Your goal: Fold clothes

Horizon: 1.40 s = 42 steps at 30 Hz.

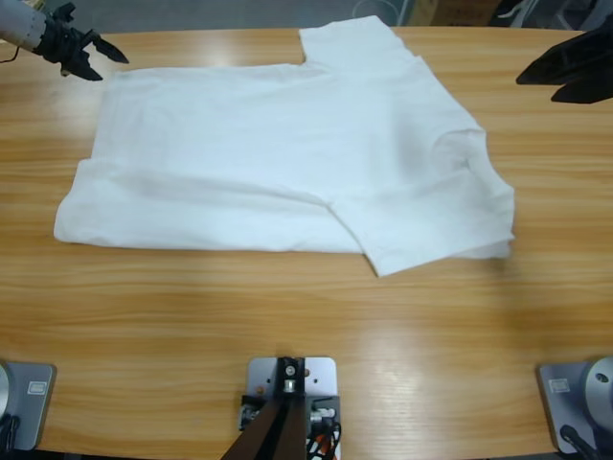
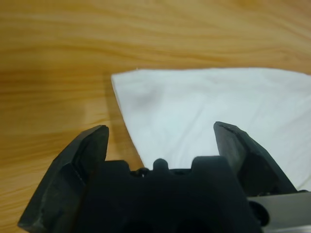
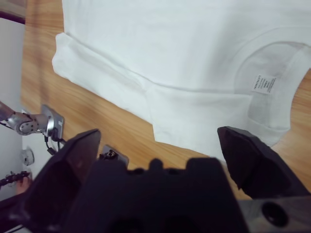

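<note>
Both your grippers, left gripper [image 1: 96, 59] and right gripper [image 1: 565, 75], gape wide, empty — the left poised at a T-shirt [image 1: 287, 163] corner to pinch, the right held higher up.

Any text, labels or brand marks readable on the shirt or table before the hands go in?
White tag inside the T-shirt neck, neck tag: dark print in several lines, too small to read.
Nothing else on the shirt carries text in any view; the wooden table is bare of markings.

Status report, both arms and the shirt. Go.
Left gripper open, over the shirt's corner. Right gripper open, above the collar end. Shirt flat on the table, partly folded, not gripped. Nothing in the way.
</note>
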### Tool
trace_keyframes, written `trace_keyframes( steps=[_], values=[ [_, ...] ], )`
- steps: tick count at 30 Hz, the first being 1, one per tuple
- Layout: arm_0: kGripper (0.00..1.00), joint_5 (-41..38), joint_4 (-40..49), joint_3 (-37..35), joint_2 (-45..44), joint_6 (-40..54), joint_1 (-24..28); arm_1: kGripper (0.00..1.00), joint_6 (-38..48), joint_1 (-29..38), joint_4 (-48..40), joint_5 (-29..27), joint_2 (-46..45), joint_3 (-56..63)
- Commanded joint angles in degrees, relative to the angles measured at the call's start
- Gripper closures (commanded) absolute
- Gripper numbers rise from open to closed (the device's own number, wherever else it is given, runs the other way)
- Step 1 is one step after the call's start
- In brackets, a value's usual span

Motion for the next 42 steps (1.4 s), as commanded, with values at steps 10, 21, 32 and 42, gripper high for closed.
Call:
trace_keyframes(
  steps=[10,21,32,42],
  values=[
    [0.087,5.03,18.76,-16.39,11.03,-0.23,-3.55,0.023,-1.15,-1.84,0.91,-0.52,2.69,-1.45],
    [0.092,5.63,19.46,-17.37,11.67,-1.18,-3.62,0.023,-1.15,-1.84,1.31,-0.38,2.60,-2.49],
    [0.096,6.28,19.96,-18.03,11.91,-1.32,-3.68,0.023,-1.15,-1.84,1.31,-0.26,3.01,-2.75],
    [0.067,11.09,21.87,-21.14,13.53,-2.34,-5.63,0.023,-1.24,-1.84,1.49,-0.35,3.06,-2.93]
  ],
)
